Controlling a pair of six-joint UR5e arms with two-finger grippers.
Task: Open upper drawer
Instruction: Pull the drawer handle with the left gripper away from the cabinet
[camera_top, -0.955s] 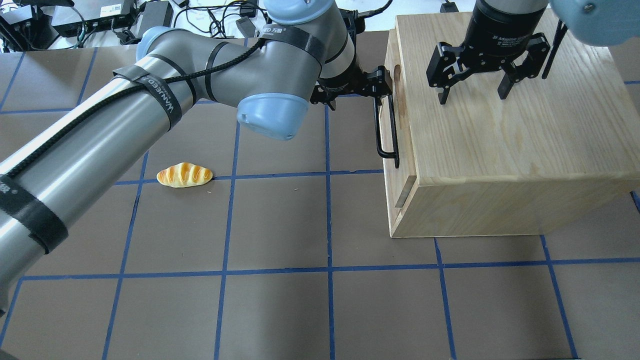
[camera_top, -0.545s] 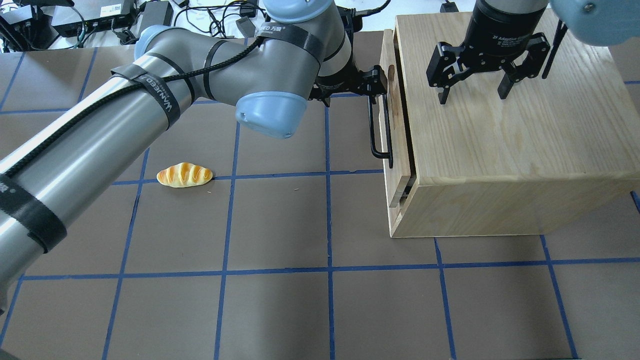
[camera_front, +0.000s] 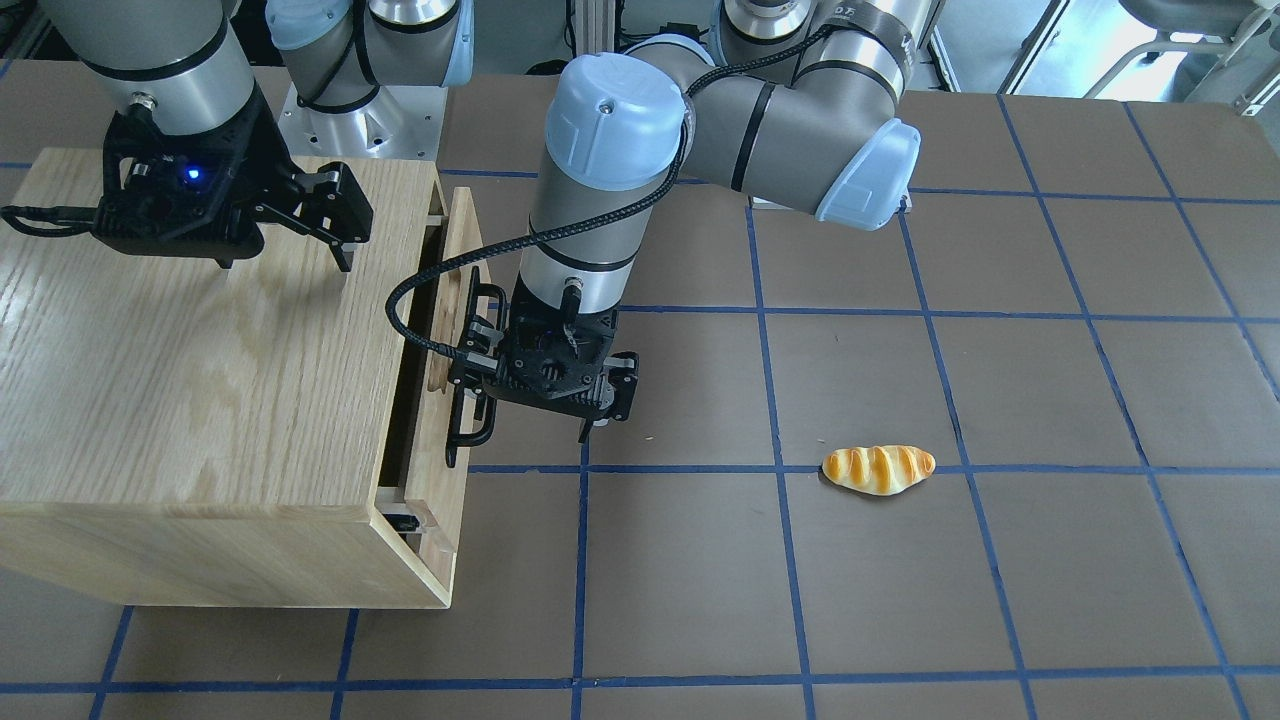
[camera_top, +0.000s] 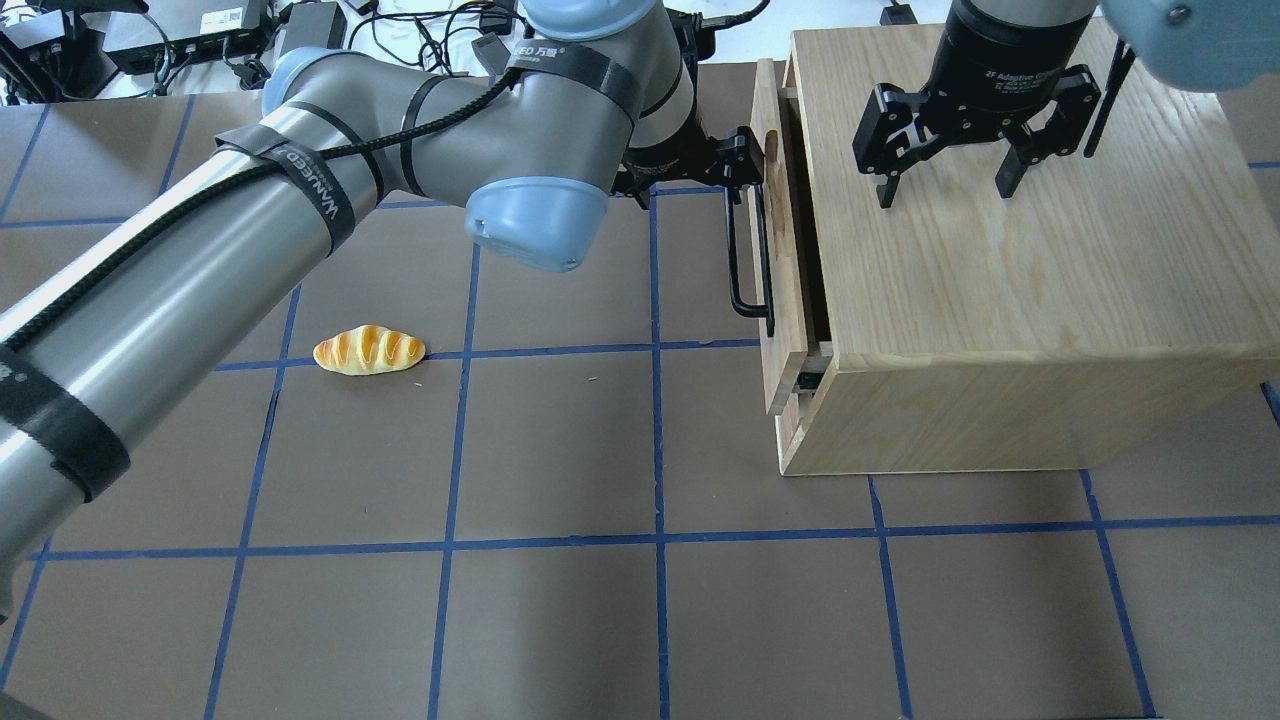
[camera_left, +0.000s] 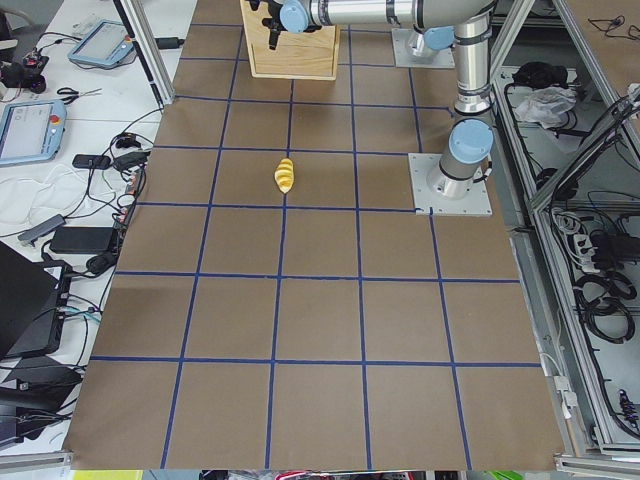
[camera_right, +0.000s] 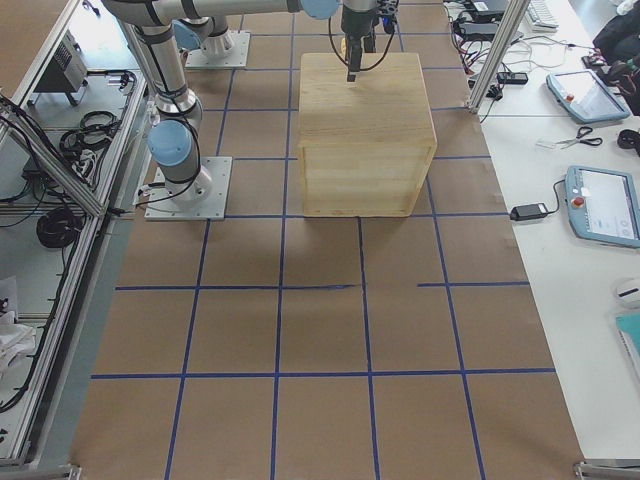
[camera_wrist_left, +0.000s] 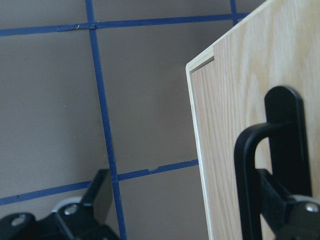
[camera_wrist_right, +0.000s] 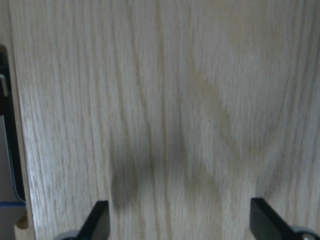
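The upper drawer (camera_top: 783, 270) sits partly slid out of the oak cabinet (camera_top: 1000, 300), with a dark gap behind its front panel (camera_front: 450, 300). Its black bar handle (camera_top: 750, 255) shows close up in the left wrist view (camera_wrist_left: 250, 165). My left gripper (camera_top: 737, 168) is at the handle's middle with the jaws wide apart. One finger (camera_wrist_left: 280, 200) sits behind the bar and the other (camera_wrist_left: 97, 195) stands clear over the floor. It also shows in the front view (camera_front: 545, 405). My right gripper (camera_top: 947, 192) is open, with its fingertips at the cabinet top (camera_front: 287, 262).
A toy bread roll (camera_top: 370, 350) lies on the brown mat to the right of the drawer in the front view (camera_front: 878, 468). Blue tape lines grid the mat. Cables and electronics (camera_top: 200, 35) lie along the far edge.
The drawer has slid further out of the cabinet, leftward in the overhead view. My left gripper moved left with the handle. The right gripper stayed put.
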